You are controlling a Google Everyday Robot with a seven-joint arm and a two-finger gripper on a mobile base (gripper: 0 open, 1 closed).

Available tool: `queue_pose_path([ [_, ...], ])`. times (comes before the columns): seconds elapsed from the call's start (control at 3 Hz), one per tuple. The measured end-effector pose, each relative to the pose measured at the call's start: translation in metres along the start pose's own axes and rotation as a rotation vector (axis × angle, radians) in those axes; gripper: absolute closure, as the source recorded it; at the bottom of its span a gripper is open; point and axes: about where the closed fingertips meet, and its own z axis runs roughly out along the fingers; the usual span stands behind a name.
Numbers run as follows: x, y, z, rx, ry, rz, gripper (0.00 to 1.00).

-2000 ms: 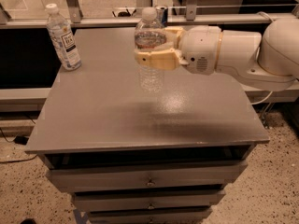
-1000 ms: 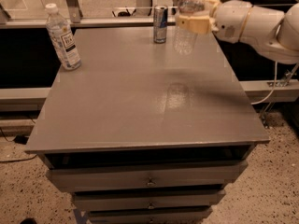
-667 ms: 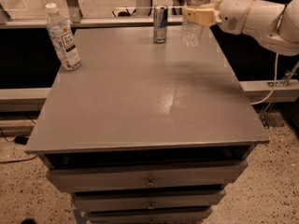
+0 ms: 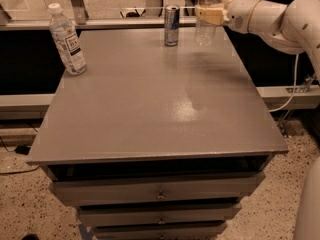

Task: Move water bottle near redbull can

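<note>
The water bottle, clear ribbed plastic, is held upright at the table's far right edge with its top cut off by the frame. My gripper is shut on the water bottle around its upper body; the white arm reaches in from the right. The redbull can, slim, blue and silver, stands upright at the far edge, a short gap to the left of the bottle.
A second bottle with a large white label stands at the left edge. The grey table top sits on a cabinet with drawers. A cable hangs at the right.
My gripper has carried the water bottle from the table's middle to the far right edge, and now holds it beside the redbull can. The can and the labelled bottle have not moved.
</note>
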Motion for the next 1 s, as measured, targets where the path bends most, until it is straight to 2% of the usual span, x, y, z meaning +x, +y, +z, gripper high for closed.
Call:
queue_pose_path([
  [0.33,0.014,-0.008,0.019,0.030,0.007,0.022,1.00],
  [1.0,0.033,-0.012,0.051,0.040,0.022,0.055,1.00],
])
